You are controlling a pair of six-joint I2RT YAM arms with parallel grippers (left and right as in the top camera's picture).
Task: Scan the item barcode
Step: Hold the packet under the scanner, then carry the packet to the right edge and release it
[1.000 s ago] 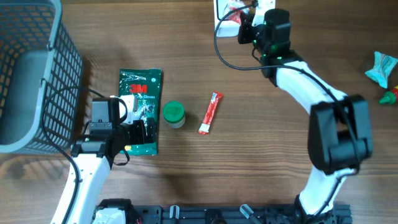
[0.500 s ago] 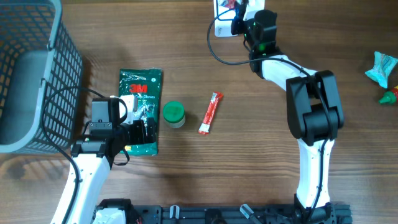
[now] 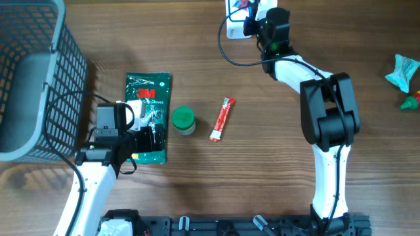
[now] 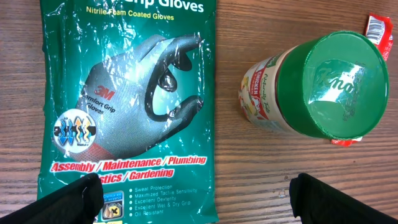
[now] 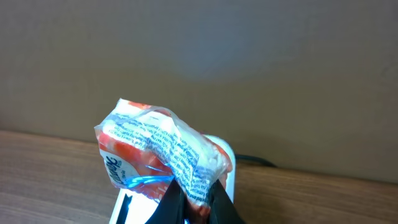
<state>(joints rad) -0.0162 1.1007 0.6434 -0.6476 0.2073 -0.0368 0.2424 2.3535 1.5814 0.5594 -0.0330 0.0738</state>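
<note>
Left pincer [image 4: 205, 200]: gapes wide, grips nothing, hangs above gloves [image 4: 130, 106] and jar [image 4: 311, 87], probably parked out of the way. Right pincer [image 5: 194, 208]: clamps tight on crumpled red-and-white packet [image 5: 155, 149], holds it just before scanner [image 3: 231, 27] at the table's far edge, presumably to show a barcode; none legible. Basket [image 3: 65, 78], far left: shows only mesh and grey floor. Jar: stands upright, green lid on, contents hidden.
</note>
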